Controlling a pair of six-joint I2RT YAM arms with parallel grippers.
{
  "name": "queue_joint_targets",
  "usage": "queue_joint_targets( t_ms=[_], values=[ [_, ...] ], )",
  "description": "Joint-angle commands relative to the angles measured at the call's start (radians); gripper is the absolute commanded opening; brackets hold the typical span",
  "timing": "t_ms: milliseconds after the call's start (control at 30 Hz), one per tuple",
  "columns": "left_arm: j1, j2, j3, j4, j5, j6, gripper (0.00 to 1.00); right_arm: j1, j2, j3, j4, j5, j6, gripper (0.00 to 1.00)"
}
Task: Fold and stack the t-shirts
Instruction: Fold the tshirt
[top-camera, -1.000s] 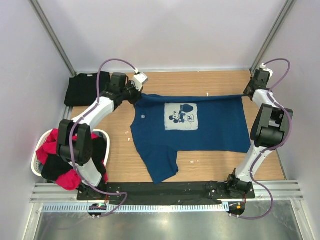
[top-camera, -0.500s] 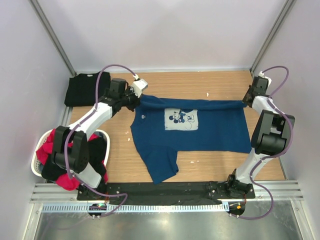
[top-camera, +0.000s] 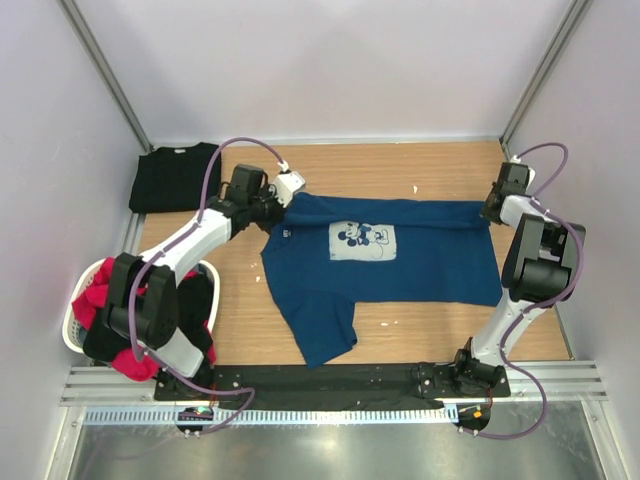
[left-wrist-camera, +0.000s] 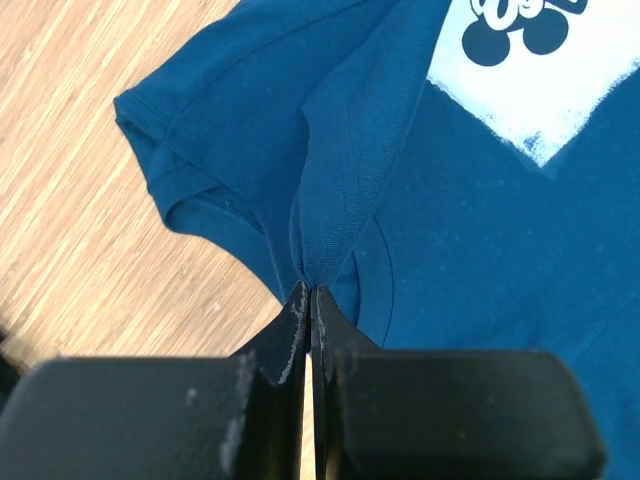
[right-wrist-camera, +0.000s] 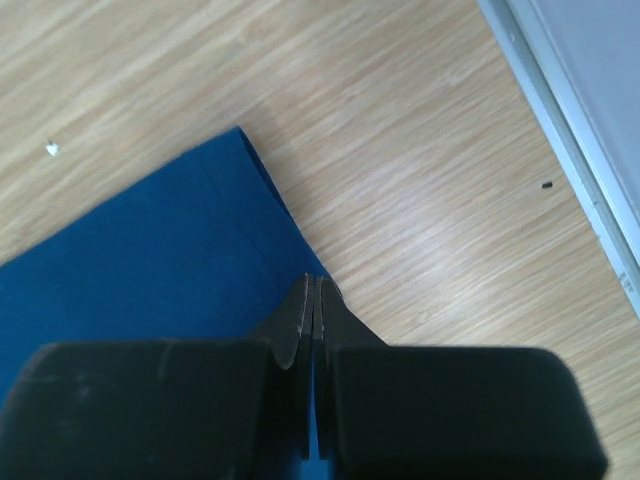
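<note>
On the wooden table (top-camera: 440, 325), left gripper (left-wrist-camera: 308, 295) and right gripper (right-wrist-camera: 313, 285) each clamp an edge of the navy t-shirt (top-camera: 430, 270)

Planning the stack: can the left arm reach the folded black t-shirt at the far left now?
Probably not yet: the black t-shirt lies near, but the left gripper is shut on the navy t-shirt and must release first.

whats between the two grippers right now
Only the navy t-shirt, its far edge running from the left gripper to the right gripper, both shut on it. The top view shows this.
</note>
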Motion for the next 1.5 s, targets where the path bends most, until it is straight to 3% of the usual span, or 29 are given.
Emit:
queue_joint_targets(
  t_ms=[0,1000,1467],
  values=[
    [-0.005,-0.063,0.001,-0.026,-0.031,-0.001,0.00,-0.003,0.005,-0.002,-0.003,0.027,0.010,0.01],
    [-0.219,-0.129,0.037,-0.231,-0.121,-0.212,0.00,-0.003,0.039,-0.001,-0.071,0.051,0.013,0.01],
    [-0.252,-0.109,0.011,-0.273,-0.115,-0.273,0.00,-0.004,0.048,0.009,-0.088,0.070,0.003,0.01]
  ],
)
